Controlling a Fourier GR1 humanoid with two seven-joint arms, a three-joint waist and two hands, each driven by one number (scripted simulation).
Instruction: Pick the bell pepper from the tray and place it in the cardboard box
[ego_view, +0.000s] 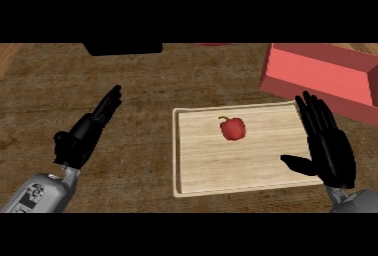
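A small red bell pepper (233, 128) with a green stem lies on the light wooden tray (214, 170), a little above the tray's middle. My right hand (329, 147) is open over the tray's right edge, fingers straight and pointing away, thumb out toward the pepper, a short gap to the pepper's right. The box (317, 75) at the upper right looks red-pink, with its open side facing up. My left hand (87, 131) is open over the bare counter, left of the tray, holding nothing.
A black object (122, 48) sits at the counter's far edge, upper left. A sliver of something red (212, 44) shows at the top middle. The dark wooden counter (148, 100) stretches between the tray and the far edge.
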